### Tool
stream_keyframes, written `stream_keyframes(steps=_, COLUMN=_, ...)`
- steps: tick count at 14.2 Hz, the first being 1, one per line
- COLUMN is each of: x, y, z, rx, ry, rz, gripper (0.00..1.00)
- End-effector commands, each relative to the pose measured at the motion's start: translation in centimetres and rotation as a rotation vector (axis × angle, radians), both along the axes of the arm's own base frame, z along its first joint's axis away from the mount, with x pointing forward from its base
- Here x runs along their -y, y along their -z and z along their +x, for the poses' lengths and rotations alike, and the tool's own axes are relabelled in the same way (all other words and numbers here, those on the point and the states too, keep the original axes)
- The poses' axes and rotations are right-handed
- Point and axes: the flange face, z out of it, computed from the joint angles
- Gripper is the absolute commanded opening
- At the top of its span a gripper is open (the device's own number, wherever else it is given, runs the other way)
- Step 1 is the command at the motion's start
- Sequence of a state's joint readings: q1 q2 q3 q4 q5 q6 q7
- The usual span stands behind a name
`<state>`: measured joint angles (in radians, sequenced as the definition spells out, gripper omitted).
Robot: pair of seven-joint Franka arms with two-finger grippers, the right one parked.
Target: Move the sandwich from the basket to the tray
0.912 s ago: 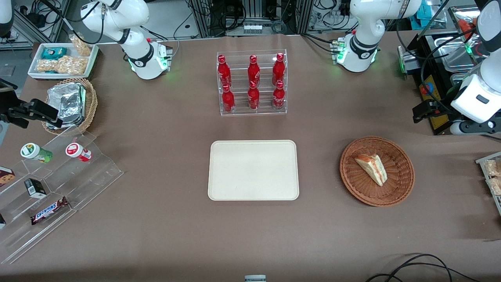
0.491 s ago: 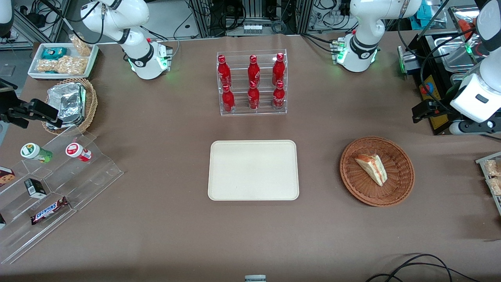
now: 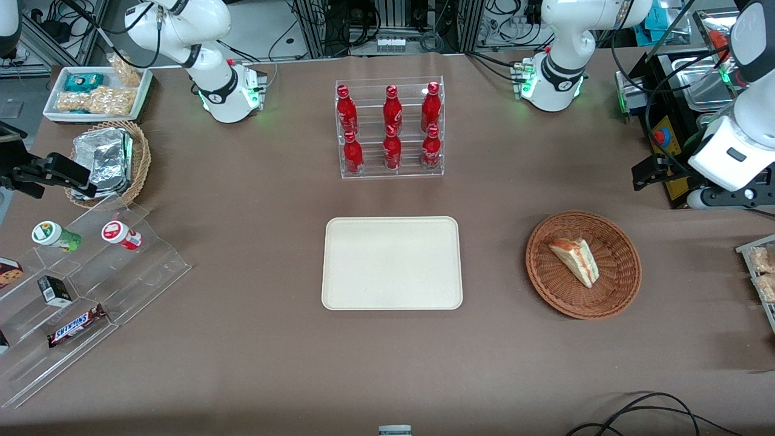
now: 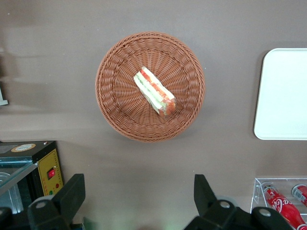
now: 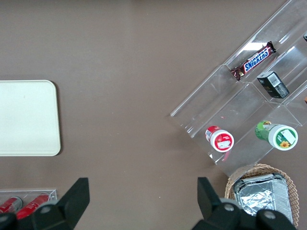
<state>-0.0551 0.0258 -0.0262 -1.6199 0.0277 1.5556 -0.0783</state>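
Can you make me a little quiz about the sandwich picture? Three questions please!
1. True or false: the sandwich is lying on the tray.
2. How many red bottles stand in the clear rack?
3. Where is the tool? A) gripping the sandwich B) open, up above the table next to the basket C) resting on the tray

Key
1. False, it lies in the basket.
2. Six.
3. B, its fingers are spread wide and hold nothing.
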Motion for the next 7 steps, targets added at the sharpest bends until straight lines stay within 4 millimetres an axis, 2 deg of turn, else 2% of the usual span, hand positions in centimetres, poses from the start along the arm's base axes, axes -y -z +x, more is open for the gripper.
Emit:
stream_keyframes(steps=1, x=0.3, y=2.1, z=0.1, rx=-0.047, ry=0.002, rz=-0.004, gripper=1.00)
stream_keyframes(steps=4, x=0.5, y=8.1, z=1.4, rx=-0.121, ry=0.001, rz=0.006, gripper=1.00)
stream_keyframes(steps=7, x=0.6, y=15.0, z=1.6, rx=-0.062, ry=-0.037, rz=0.017, gripper=1.00)
